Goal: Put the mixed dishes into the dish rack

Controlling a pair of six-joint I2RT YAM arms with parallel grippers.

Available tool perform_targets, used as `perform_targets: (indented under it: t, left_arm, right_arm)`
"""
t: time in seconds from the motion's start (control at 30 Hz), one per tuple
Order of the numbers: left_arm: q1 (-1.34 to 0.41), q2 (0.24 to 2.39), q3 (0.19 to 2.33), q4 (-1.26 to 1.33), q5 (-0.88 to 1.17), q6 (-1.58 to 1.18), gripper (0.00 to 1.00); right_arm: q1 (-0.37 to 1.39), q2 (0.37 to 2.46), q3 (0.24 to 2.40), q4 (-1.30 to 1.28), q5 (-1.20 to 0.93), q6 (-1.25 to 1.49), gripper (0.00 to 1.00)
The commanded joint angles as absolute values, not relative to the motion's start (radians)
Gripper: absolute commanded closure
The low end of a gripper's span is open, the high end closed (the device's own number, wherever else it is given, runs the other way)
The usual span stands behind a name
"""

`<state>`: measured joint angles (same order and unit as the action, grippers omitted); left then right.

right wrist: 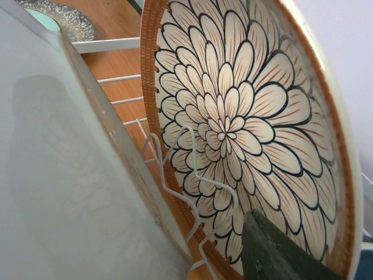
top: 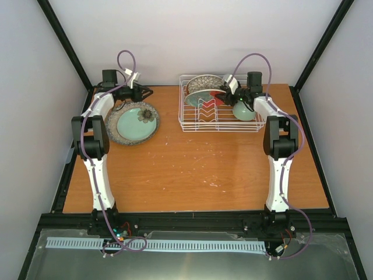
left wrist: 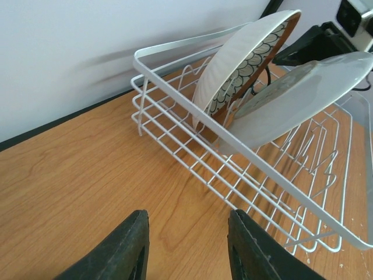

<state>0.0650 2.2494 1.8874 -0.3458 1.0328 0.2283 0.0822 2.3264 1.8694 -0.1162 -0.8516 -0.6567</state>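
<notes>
Part loaded: petal plate [left wrist: 239,64] and pale plate [left wrist: 291,99] lean in rack [left wrist: 192,102]; teal plate [top: 133,125] on speckled plate [top: 113,133] awaits on bench [top: 192,169]; left fingers [left wrist: 125,248] spread, empty; right fingers [right wrist: 268,251] at rack, grip indeterminable.

— Any writing, brand or number to read here?
— None that I can make out. The petal-patterned plate [right wrist: 245,134] bears only its drawn flower, no lettering.
</notes>
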Motion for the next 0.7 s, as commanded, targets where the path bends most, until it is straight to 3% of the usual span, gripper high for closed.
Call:
perform_targets:
  t: [0.0, 0.67]
  left_arm:
    - [0.103, 2.215, 1.906, -0.409, 1.006, 0.270, 0.61]
    - [0.310, 2.207, 1.987, -0.777, 0.924, 0.386, 0.60]
  right_arm:
    - [0.086, 2.227, 1.844, -0.145, -0.858, -0.616, 0.46]
    - [0.086, 1.895, 1.536, -0.094, -0.801, -0.589, 0.41]
